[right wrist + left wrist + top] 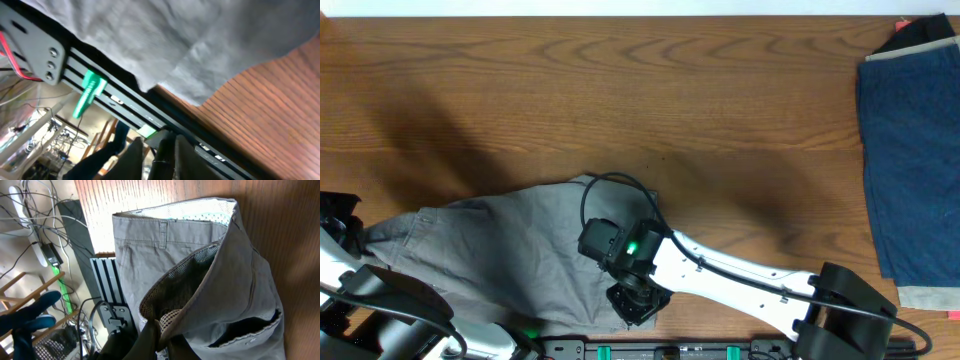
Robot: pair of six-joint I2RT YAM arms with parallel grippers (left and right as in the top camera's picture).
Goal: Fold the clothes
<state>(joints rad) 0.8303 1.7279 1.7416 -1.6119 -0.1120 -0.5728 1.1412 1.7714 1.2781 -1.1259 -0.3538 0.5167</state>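
Overhead view: at the far left of the near edge the left gripper (pixel 161 337) has a bunch of cloth from the grey shorts (pixel 510 250). Its own camera shows the jaws pinched together on a fold of the fabric, so that the mesh pocket lining shows. The waistband (pixel 165 222) runs across beyond that. The shorts lie rumpled on the wooden table (pixel 620 90), spread from the near left corner towards the middle and close to the near edge.

Over the shorts, at their near right corner, is the right gripper (pixel 638 302). It points down at the table's edge. From its wrist camera, the fingers (pixel 135 157) seem a little apart, with no cloth between them, though that picture is blurred. The grey hem lies above them, over the black rail (pixel 115 100).

Well away at the far right lies a dark blue garment (pixel 910 150), flat on the table.
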